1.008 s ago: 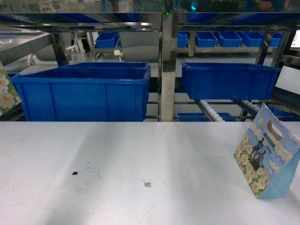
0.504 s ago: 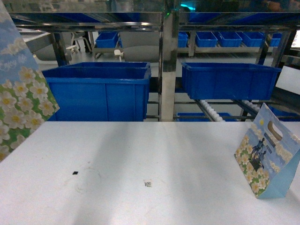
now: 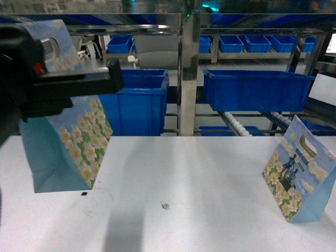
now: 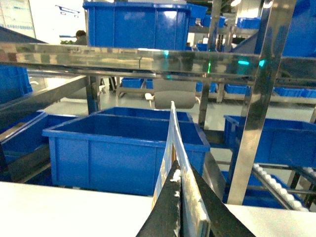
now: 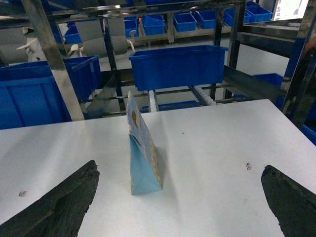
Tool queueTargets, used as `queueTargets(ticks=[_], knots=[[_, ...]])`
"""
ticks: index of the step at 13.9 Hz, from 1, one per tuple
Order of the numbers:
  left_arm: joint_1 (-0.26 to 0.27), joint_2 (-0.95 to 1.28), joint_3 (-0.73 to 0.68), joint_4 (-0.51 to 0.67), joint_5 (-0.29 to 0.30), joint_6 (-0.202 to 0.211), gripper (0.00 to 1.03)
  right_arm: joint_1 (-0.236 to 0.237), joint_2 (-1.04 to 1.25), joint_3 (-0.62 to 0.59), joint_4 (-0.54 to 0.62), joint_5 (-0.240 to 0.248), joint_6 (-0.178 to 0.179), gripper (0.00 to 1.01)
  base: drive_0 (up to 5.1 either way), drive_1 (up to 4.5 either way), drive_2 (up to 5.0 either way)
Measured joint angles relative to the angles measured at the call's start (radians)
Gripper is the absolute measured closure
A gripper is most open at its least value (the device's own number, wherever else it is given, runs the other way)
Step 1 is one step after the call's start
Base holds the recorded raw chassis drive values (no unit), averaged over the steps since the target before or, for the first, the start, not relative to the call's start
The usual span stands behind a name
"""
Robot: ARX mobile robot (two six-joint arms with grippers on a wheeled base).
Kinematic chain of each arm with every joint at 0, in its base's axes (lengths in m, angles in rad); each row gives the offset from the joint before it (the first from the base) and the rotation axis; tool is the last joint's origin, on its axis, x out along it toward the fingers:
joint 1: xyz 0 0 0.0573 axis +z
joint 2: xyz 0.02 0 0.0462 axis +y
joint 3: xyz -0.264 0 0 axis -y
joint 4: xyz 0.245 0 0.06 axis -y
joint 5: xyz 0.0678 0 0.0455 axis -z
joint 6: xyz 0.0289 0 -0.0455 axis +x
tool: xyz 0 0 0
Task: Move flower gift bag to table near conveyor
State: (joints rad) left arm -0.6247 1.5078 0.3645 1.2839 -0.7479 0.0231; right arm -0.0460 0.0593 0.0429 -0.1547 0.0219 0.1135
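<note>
now my left gripper (image 4: pixel 181 197) has its two dark fingers (image 4: pixel 165 212) pinched tight on the side of the flower gift bag (image 3: pixel 71 142). i see the bag hanging up in the air over the left part of the table (image 3: pixel 184 178), not touching it. behind it sit big blue bins (image 3: pixel 257 89) and the conveyor (image 3: pixel 236 125) with its little white rollers. another flower bag (image 3: pixel 299 173) stands on the table far to the right. my right gripper (image 5: pixel 180 197) is wide open with nothing in it, and that other bag stands on the table out in front of it.
</note>
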Motion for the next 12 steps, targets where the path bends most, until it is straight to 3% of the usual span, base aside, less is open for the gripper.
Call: queueTargets(ticks=[4,7,12], knots=[[0.045,0.280,0.088,-0.003,-0.036,-0.069,1.01,0.000,0.000,0.000,0.000,0.000,0.000,0.03,0.0,0.00,0.0],[0.066,0.313,0.107,-0.003,-0.039,-0.078,1.01,0.000,0.000,0.000,0.000,0.000,0.000,0.03,0.0,0.00,0.0],[0.179,0.451,0.173,-0.003,-0.003,-0.133,1.01,0.000,0.000,0.000,0.000,0.000,0.000,0.03,0.0,0.00,0.0]])
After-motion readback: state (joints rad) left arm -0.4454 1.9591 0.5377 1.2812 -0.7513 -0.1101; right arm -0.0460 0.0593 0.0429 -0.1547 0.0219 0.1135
